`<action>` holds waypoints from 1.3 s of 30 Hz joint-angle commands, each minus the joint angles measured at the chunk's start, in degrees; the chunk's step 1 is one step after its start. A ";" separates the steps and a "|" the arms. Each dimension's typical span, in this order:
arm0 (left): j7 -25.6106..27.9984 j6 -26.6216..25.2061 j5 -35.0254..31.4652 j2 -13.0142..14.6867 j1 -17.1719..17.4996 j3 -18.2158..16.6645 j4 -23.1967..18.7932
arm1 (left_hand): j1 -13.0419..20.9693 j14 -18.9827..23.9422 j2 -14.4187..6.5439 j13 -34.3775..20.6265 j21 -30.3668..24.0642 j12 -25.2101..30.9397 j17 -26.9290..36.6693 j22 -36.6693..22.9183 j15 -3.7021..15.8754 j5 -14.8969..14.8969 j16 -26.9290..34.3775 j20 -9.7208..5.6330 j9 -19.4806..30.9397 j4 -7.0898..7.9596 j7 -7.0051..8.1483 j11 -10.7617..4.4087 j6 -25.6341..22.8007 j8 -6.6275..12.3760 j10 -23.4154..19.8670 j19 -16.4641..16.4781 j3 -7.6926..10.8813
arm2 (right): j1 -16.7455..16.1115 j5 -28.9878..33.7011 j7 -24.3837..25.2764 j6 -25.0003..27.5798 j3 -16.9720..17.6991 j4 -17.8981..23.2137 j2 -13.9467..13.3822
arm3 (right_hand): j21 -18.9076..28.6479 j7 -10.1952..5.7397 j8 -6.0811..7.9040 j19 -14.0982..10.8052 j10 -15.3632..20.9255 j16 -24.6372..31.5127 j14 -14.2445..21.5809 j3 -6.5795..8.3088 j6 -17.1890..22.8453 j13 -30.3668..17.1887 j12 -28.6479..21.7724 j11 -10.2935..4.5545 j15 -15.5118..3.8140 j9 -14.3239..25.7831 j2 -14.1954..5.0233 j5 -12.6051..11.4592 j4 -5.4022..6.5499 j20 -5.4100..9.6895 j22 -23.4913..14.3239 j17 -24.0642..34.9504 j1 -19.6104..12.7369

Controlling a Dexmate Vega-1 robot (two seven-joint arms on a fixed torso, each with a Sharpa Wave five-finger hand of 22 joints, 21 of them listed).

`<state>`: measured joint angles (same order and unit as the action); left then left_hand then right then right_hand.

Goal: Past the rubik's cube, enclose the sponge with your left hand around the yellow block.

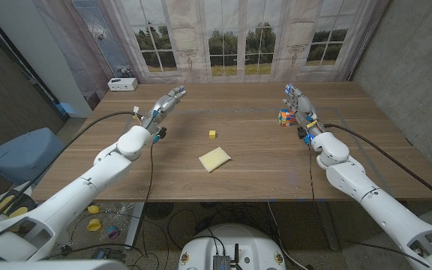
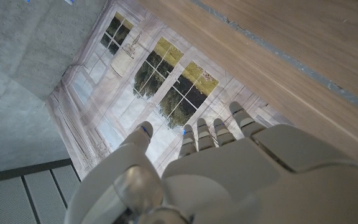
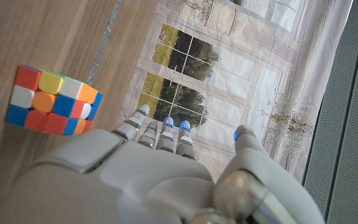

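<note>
While I scan the head view from left to right, I first see a white box (image 1: 123,84) at the far left corner of the bench (image 1: 261,169), near the curtain. Next comes my left robot hand (image 1: 168,100), stretched out above the left half of the bench and reaching toward the far side. It holds nothing; in the left wrist view its fingers (image 2: 219,132) lie straight and close side by side, with the thumb set apart from them.

Toward the middle lies the yellow block (image 1: 212,134), small and standing alone on the wood. Just nearer to me than the block, and apart from it, lies the sponge (image 1: 215,159), a flat pale yellow slab. Its long axis runs on a diagonal, from the near left toward the far right, so one short end points toward the far right part of the bench. Both sit well apart from the left robot hand.

Further right stands the rubik's cube (image 1: 286,118), right beside my right robot hand (image 1: 298,103); I cannot tell from the head view whether they touch. The right wrist view shows the cube (image 3: 51,101) off to the side of that hand, whose extended fingers (image 3: 166,134) grip nothing, the thumb spread away.
</note>
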<state>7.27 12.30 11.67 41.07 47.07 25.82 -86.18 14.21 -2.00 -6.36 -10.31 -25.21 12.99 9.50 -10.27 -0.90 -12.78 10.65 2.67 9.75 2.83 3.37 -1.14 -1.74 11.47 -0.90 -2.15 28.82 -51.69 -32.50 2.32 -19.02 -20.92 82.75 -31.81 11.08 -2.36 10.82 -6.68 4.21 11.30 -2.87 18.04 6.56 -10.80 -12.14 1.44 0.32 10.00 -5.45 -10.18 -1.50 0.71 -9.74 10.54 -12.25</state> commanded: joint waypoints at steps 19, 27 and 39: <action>-8.57 -2.28 -16.84 9.36 -4.16 3.98 -8.58 | 0.88 1.02 1.39 -0.33 0.52 -0.08 0.21 -0.34 1.07 0.37 0.07 -0.32 0.27 -1.62 1.68 -1.37 -0.23 -0.56 -1.10 0.73 -0.56 | -8.31 5.45 8.93 0.10 0.78 10.64 -0.99 | 0.49 -0.28 0.15 -0.57 0.75 0.48 0.52 0.04 0.75 -0.10 -0.18 0.00 0.13 0.20 -0.25 -0.21 -0.53 0.02 -0.27 0.16 -0.60; -11.53 -0.30 -19.49 10.10 -5.80 4.64 -9.39 | 0.96 1.35 1.58 -0.34 0.60 -0.16 0.21 -0.34 1.17 0.47 0.07 -0.16 0.29 -1.98 2.01 -1.40 -0.18 -0.68 -1.28 1.01 -0.71 | -9.93 6.75 10.40 -0.02 1.09 12.56 -1.16 | 0.48 -0.26 0.14 -0.61 0.85 0.46 0.61 0.01 0.85 -0.10 -0.12 0.01 0.19 0.20 -0.28 -0.21 -0.58 0.03 -0.27 0.16 -0.59; -17.79 1.87 -26.72 11.45 -9.66 6.93 -11.31 | 1.22 1.37 1.77 -0.36 0.78 -0.44 0.21 -0.35 1.48 0.62 -0.09 -0.28 0.32 -2.60 2.78 -1.75 0.61 -1.04 -1.12 1.25 -0.83 | -12.89 8.88 12.91 -1.32 1.47 14.72 -0.58 | 0.46 -0.27 0.08 -0.66 0.97 0.42 0.73 -0.03 0.86 -0.10 -0.03 0.07 0.25 0.21 -0.29 -0.20 -0.65 -0.01 -0.27 0.17 -0.55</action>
<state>-4.44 11.66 -7.91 51.63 40.49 30.97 -96.33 15.34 -0.79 -5.23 -10.54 -24.55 12.70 9.50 -10.54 0.30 -12.44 10.65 2.34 9.74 0.77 5.65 -2.24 -1.51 10.58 -2.00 -1.23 28.02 -61.42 -25.48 13.03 -19.42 -19.86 94.83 -32.85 11.08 -2.77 10.82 -6.67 4.72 11.30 -2.56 17.97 6.97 -10.79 -12.14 1.54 0.62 9.99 -5.67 -10.18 -1.90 0.71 -9.72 10.54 -12.47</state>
